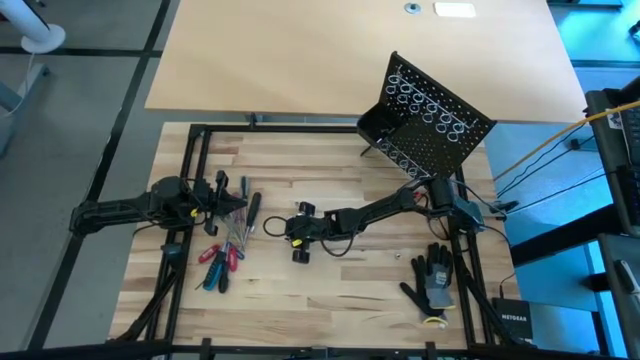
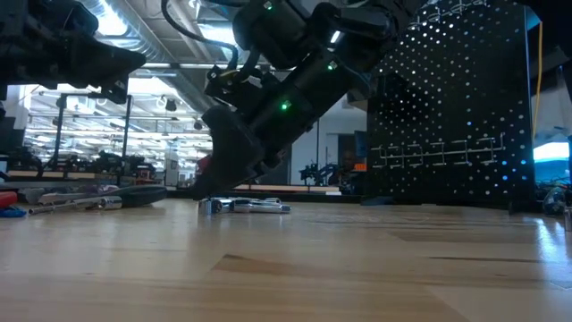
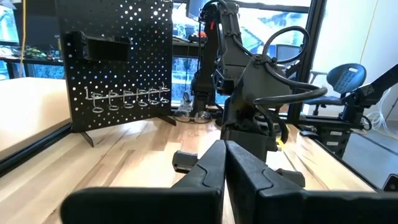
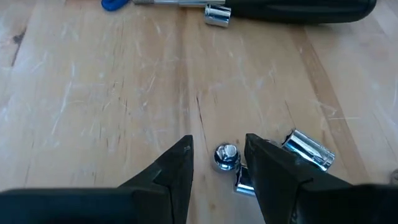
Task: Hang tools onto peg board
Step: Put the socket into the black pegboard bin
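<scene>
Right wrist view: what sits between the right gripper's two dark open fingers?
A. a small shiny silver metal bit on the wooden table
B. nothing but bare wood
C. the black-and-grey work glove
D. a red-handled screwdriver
A: the small shiny silver metal bit lies on the pale wooden tabletop, in the gap of the open right gripper.

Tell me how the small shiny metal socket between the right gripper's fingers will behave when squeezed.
The small shiny metal socket looks polished and round, so it may slip or roll from the open right gripper. Likely rigid and light. The neighbouring chrome cylinder could get nudged.
</scene>
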Controlling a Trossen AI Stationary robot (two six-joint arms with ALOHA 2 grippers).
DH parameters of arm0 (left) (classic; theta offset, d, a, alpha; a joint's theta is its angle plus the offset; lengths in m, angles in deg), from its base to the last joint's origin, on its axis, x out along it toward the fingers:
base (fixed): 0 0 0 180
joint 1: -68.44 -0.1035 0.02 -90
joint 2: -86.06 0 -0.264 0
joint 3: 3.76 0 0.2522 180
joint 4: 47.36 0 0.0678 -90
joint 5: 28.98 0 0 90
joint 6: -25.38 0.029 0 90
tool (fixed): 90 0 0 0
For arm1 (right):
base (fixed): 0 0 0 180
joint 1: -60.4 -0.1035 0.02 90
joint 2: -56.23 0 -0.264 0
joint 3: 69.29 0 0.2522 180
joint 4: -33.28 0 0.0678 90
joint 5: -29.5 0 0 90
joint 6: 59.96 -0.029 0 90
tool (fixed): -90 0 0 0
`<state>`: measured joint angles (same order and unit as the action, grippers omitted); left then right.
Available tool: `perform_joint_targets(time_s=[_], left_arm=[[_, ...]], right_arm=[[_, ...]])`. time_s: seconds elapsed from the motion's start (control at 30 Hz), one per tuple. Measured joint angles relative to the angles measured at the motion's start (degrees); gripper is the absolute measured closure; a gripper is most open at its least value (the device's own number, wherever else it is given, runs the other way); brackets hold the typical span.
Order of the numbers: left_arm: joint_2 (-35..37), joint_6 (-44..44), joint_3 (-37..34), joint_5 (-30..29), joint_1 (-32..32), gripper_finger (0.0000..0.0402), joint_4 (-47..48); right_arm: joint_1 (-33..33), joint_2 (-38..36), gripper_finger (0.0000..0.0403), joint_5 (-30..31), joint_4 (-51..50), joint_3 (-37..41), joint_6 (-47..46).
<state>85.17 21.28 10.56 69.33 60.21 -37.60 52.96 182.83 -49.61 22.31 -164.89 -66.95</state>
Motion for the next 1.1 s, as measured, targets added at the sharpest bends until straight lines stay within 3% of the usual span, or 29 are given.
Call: perform_joint_targets(time_s=[0.23, 0.67, 1.1], left_arm=[[0.0, 0.0, 0.0, 0.0, 0.0, 0.0400, 0.0], [0.0, 0.0, 0.0, 0.0, 0.0, 0.0400, 0.0], [0.0, 0.0, 0.0, 0.0, 0.0, 0.0400, 0.1]], right_arm=[[0.4, 0.0, 0.0267, 0.6, -0.3, 0.0, 0.0], [0.7, 0.0, 0.0386, -1.4, -0.9, 0.0, -0.1], [0.7, -0.7, 0.0385, -0.9, -0.4, 0.0, 0.0]])
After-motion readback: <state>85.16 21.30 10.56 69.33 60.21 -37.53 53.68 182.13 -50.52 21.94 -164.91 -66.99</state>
